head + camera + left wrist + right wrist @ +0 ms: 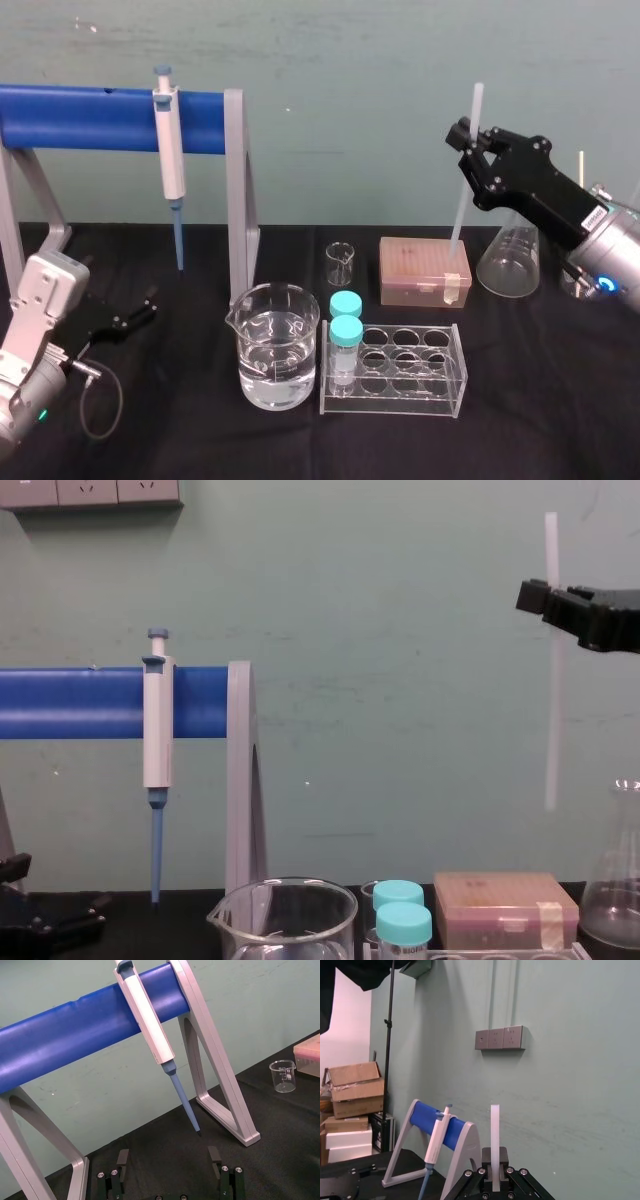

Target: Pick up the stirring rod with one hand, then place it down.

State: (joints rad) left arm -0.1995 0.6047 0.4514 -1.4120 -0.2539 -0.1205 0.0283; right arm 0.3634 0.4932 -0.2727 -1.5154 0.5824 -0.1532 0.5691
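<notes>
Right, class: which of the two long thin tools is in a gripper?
The translucent white stirring rod, upright in the right gripper; the white-and-blue pipette hangs on the blue bar, by the parked left gripper.

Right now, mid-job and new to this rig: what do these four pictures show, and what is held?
A two-armed robot. The head view looks down on the black table; the chest view sees it side-on; each wrist view looks past one gripper. The right gripper holds the stirring rod roughly upright in the air. The left gripper sits open, low at the left. On the table: a pipette hanging on a blue stand, a water beaker, a tube rack, a pinkish box, a flask.
</notes>
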